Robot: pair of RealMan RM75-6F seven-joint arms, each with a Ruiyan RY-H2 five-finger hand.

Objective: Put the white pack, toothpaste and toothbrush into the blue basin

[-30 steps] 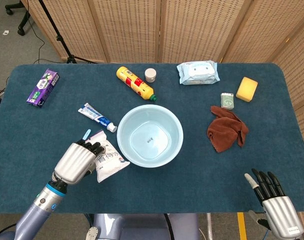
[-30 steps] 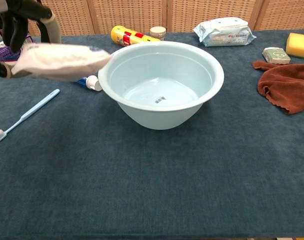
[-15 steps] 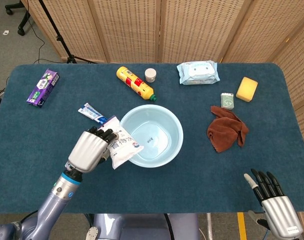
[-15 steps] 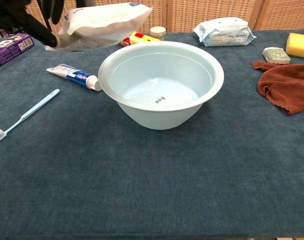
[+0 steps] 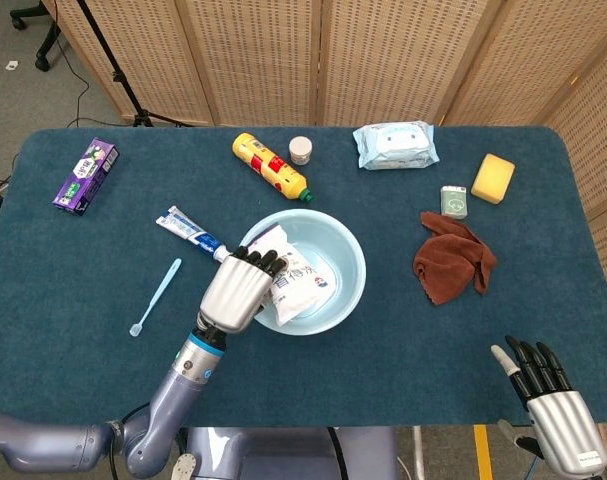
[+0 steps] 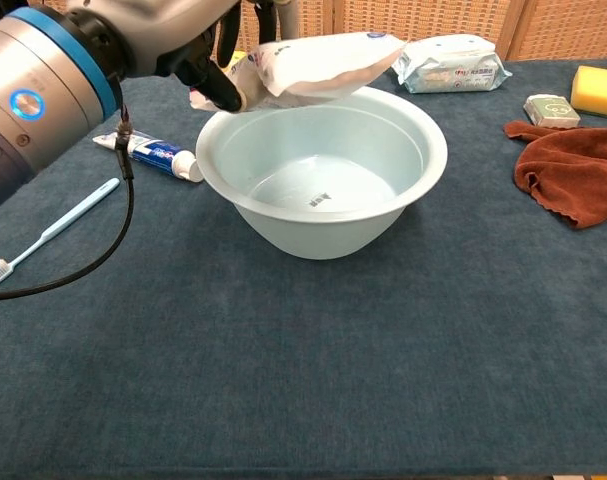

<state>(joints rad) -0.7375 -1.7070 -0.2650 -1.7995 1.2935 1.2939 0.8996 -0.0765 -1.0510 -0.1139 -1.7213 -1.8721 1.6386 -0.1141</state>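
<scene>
The white pack is pinched at one end by the left robot hand and is held above the blue basin, clear of the rim, as the chest view shows. It is kept roughly level over the bowl, most likely so that it can be dropped straight in once the fingers are let go. The basin stands near the middle of the bench, and nothing else can be seen in it apart from a small label on its floor.

The toothpaste lies on the bench just beside the basin's left side, its cap toward the rim. The toothbrush lies further toward the left edge, apart from the tube. Both are untouched, so only the first of three items is judged to be nearly placed.

The right robot hand is seen at the front right corner, fingers spread and nothing in them, well apart from the work; it appears to be parked there so that the left arm's path is left free.
</scene>
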